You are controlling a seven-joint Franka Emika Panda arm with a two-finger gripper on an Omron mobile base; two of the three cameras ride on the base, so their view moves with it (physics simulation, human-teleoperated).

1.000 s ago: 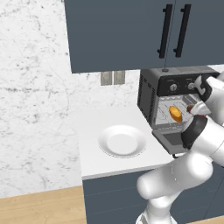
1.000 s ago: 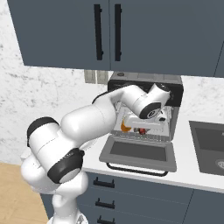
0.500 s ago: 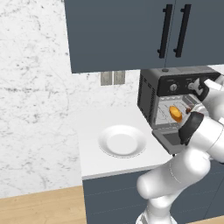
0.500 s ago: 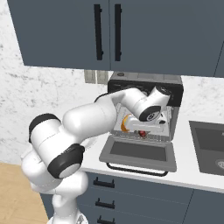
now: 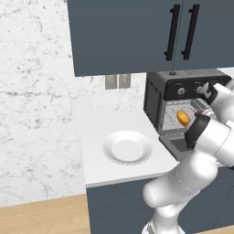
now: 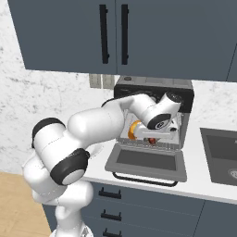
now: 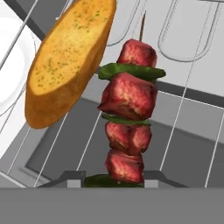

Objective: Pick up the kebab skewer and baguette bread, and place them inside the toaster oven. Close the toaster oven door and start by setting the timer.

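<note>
The toaster oven (image 6: 152,86) stands on the counter with its door (image 6: 146,160) dropped flat open. My hand reaches into its mouth. My gripper (image 7: 113,179) is shut on the lower end of the kebab skewer (image 7: 128,114), whose red meat chunks and green slices stand up over the wire rack (image 7: 189,87). The golden baguette bread (image 7: 70,61) lies on that rack just left of the skewer. The baguette (image 5: 183,118) shows orange inside the oven (image 5: 155,93), and again as the loaf (image 6: 135,129) behind my wrist.
A white plate (image 5: 127,147) sits on the counter left of the oven. Dark upper cabinets (image 5: 137,32) hang close above it. A sink (image 6: 222,155) lies to the oven's right. The open door (image 5: 176,145) ends just short of the counter's front edge.
My hand has shifted only slightly at the oven mouth, the skewer still in its fingers. The bread, the door and the plate have not moved.
</note>
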